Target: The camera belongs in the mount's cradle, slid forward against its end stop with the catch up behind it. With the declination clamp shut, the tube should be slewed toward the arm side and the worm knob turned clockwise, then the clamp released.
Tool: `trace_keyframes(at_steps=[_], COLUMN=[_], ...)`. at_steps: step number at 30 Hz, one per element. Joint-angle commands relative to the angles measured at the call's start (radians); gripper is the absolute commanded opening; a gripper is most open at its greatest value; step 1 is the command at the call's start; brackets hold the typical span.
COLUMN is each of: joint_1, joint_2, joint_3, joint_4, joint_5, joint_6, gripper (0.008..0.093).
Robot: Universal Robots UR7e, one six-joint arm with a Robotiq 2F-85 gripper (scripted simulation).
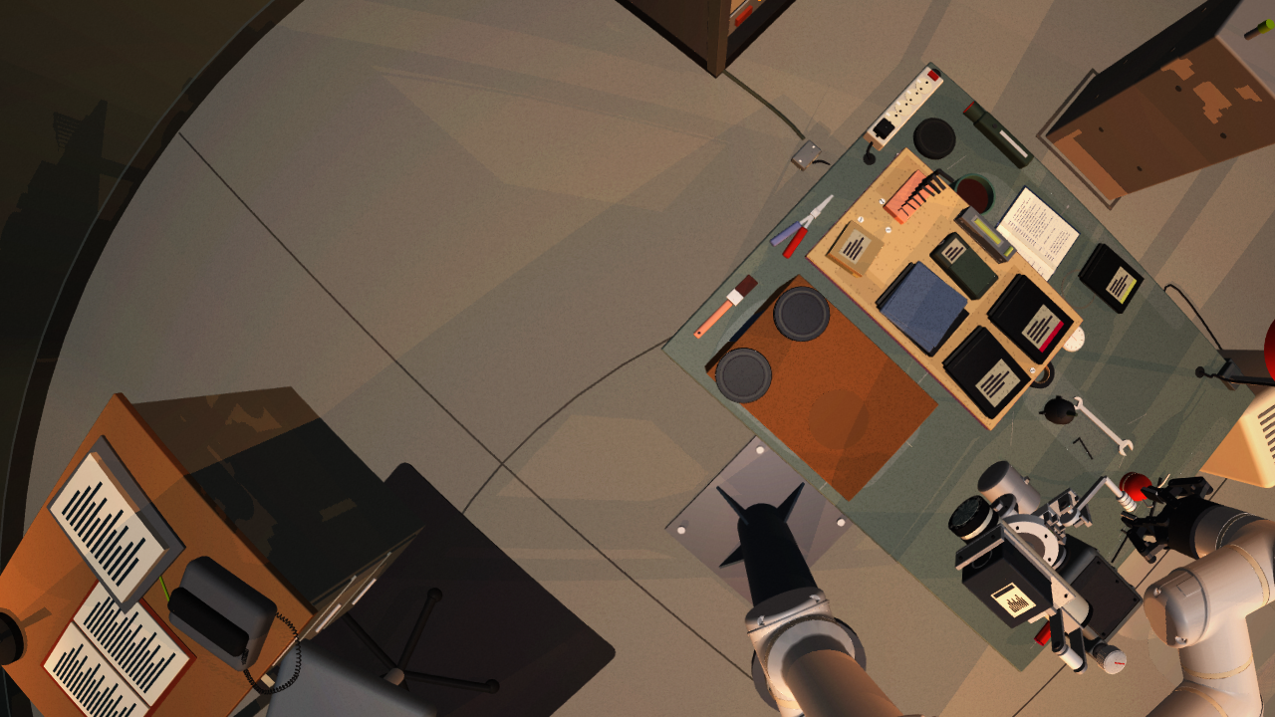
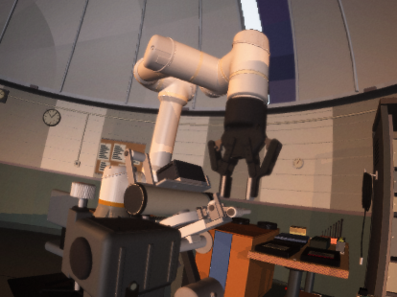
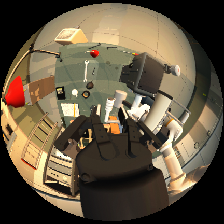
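My gripper [image 2: 237, 189] [image 1: 1159, 517] [image 3: 109, 116] hangs open and empty just above the lever arm [image 2: 211, 213] that sticks out from the mount's side. That lever ends in a white ribbed grip. The black camera [image 1: 1016, 584] [image 3: 145, 75] sits on the mount's cradle, next to the grey telescope tube [image 2: 168, 199] [image 1: 1007, 486]. A white knob with a red mark [image 1: 1110, 660] [image 3: 177, 70] sticks out at the mount's near end. I cannot tell how the catch stands.
Behind the mount lies a cork tray [image 1: 945, 285] of black cases and a blue cloth. An orange mat [image 1: 825, 383] carries two round caps. A wrench [image 1: 1103, 426] and a small black knob [image 1: 1059, 410] lie close to the mount. A second arm [image 1: 785, 580] stands on the left.
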Motion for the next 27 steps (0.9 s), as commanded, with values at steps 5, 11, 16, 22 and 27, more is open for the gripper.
trace_keyframes(at_steps=[5, 11, 16, 22, 27], joint_1=[0.000, 0.000, 0.000, 0.000, 0.000], joint_2=[0.002, 0.007, 0.012, 0.020, 0.026], joint_3=[0.005, 0.014, 0.024, 0.037, 0.047], joint_4=[-0.007, -0.022, -0.037, -0.058, -0.074], joint_5=[0.000, 0.000, 0.000, 0.000, 0.000], joint_6=[0.000, 0.000, 0.000, 0.000, 0.000], gripper=[0.0480, 0.0480, 0.0480, 0.0480, 0.0480])
